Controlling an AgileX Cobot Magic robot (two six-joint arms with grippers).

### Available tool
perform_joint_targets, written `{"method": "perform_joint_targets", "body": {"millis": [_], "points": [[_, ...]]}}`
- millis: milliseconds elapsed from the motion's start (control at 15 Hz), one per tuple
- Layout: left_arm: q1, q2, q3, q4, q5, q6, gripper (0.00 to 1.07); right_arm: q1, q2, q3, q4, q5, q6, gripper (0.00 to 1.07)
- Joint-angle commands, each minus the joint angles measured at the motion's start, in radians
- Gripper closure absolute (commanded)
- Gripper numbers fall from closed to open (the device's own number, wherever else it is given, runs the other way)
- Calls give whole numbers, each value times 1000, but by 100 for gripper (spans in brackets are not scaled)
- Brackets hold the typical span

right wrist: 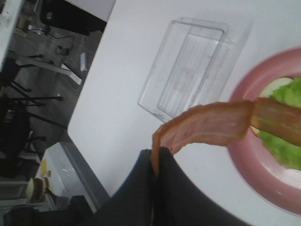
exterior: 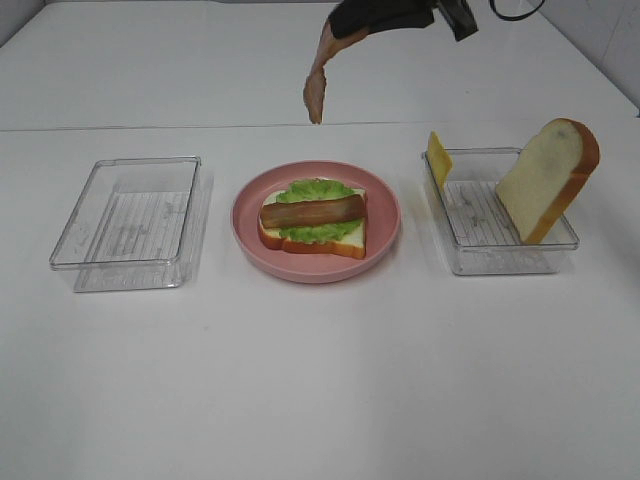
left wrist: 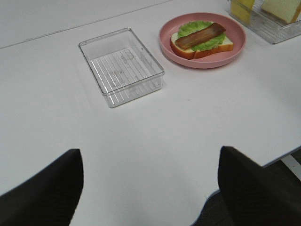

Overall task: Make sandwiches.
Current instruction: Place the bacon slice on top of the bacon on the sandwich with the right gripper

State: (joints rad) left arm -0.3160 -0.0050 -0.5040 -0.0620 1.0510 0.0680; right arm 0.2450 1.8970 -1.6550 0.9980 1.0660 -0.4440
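Note:
On the pink plate lies a partly built sandwich: a white bread slice, green lettuce and a brown bacon strip on top. My right gripper hangs high above and behind the plate. It is shut on one end of a pinkish-brown bacon strip that dangles down; in the right wrist view this strip curves out from the shut gripper. My left gripper is open and holds nothing, well back from the sandwich.
An empty clear container stands left of the plate. A second clear container on the right holds a yellow cheese slice and an upright bread slice. The white table's edge runs close to the left gripper.

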Motion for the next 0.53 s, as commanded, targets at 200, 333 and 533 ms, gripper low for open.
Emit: {"method": "perform_joint_targets", "body": {"millis": [200,333,533], "points": [[4,-25,6,-9,-3,4,31,1,146,-4,196,-38,-81,107],[4,-25,6,-9,-3,4,31,13,217,-5,256,-60,-109,107],[4,-25,6,-9,-3,4,31,40,296,-5,341,-132,-152,107]]}}
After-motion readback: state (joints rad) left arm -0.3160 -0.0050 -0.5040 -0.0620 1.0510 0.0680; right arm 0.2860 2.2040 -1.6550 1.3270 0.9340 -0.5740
